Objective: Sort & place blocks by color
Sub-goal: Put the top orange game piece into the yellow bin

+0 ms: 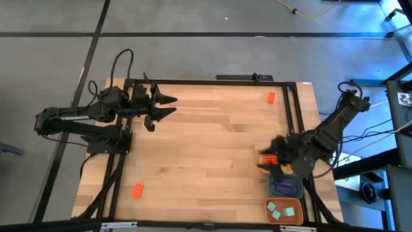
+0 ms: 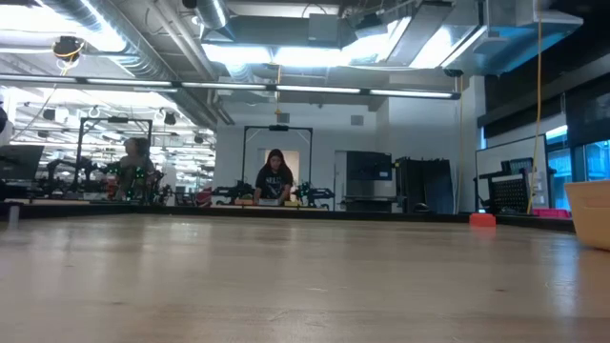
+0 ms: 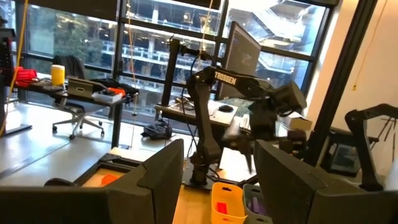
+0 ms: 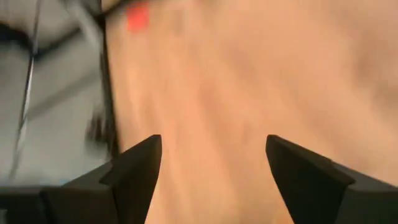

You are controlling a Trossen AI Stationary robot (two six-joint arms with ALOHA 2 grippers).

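Note:
One orange-red block [image 1: 271, 97] lies on the table near its far right corner, and also shows in the low view [image 2: 482, 219]. Another orange-red block [image 1: 137, 190] lies near the front left. My right gripper [image 4: 214, 162] stands open above the table by the right edge, with nothing between its fingers. In the high view it [image 1: 273, 160] covers most of a yellow tray [image 3: 227, 205], where something orange-red [image 1: 268, 159] shows. My left gripper [image 1: 172, 106] waits open, raised over the far left of the table.
A blue-grey tray [image 1: 285, 187] holding purple blocks and an orange tray [image 1: 284, 211] holding teal-green blocks stand in a row at the front right corner. A dark frame rail [image 1: 293, 109] runs along the right edge. People sit in the room beyond the table.

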